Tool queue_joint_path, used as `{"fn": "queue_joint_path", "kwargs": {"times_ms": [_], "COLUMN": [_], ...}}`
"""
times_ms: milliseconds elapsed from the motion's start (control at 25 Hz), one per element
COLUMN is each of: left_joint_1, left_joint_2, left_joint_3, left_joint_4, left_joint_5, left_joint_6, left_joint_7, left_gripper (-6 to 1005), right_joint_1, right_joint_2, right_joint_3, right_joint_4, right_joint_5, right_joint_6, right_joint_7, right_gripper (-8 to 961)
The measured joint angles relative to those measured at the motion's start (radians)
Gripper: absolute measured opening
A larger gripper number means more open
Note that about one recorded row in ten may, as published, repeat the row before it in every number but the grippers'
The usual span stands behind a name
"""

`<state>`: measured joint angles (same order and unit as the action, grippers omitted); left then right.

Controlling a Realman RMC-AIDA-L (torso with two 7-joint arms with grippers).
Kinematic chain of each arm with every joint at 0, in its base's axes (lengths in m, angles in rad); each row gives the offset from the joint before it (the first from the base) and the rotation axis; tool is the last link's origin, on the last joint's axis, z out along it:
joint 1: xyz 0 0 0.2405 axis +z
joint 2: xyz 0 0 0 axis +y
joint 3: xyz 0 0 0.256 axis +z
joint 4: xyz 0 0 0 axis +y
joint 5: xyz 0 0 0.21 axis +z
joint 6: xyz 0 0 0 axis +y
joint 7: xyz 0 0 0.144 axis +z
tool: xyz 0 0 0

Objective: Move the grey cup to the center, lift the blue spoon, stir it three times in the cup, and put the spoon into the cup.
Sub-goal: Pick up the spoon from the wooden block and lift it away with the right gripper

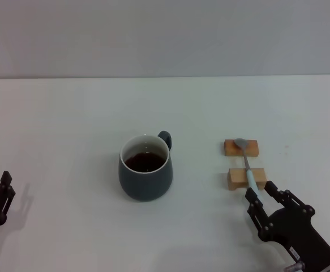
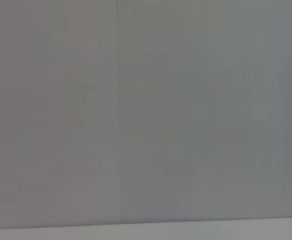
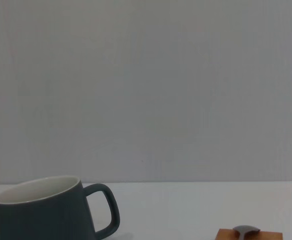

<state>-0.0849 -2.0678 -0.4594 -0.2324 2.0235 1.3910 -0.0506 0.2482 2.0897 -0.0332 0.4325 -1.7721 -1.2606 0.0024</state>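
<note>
Two tan wooden blocks (image 1: 244, 162) near each other, white table (image 1: 68, 124), possibly matte

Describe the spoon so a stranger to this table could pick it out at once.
On the white table, look to the robot's right of the grey cup, where two wooden blocks sit. The blue spoon lies bridged across both, just ahead of the right gripper. Alone there, it has a grey metal bowl and pale blue handle.

right end effector (image 1: 260, 194) low at near right, fingers spread; left end effector (image 1: 5, 190) parked far left.
</note>
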Motion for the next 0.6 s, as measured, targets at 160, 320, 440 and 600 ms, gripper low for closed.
{"fn": "queue_joint_path", "kwargs": {"times_ms": [160,320,440,600], "left_joint_1": [-0.007,-0.009,-0.01,-0.01], "left_joint_2": [0.0,0.0,0.0,0.0], "left_joint_3": [-0.001,0.0,0.001,0.001], "left_joint_4": [0.008,0.011,0.011,0.012], "left_joint_5": [0.0,0.0,0.0,0.0], "left_joint_6": [-0.001,-0.001,-0.001,-0.001], "left_joint_7": [0.0,0.0,0.0,0.0], "left_gripper": [687,687,686,686], "right_joint_1": [0.005,0.011,0.012,0.015], "right_joint_2": [0.001,0.001,0.001,0.001], "right_joint_3": [0.004,0.005,0.005,0.006], "right_joint_4": [0.0,0.0,0.0,0.0], "right_joint_5": [0.0,0.003,0.003,0.004], "right_joint_6": [0.009,0.036,0.041,0.042], "right_joint_7": [-0.002,-0.002,-0.002,-0.002], "right_gripper": [465,445,446,446]}}
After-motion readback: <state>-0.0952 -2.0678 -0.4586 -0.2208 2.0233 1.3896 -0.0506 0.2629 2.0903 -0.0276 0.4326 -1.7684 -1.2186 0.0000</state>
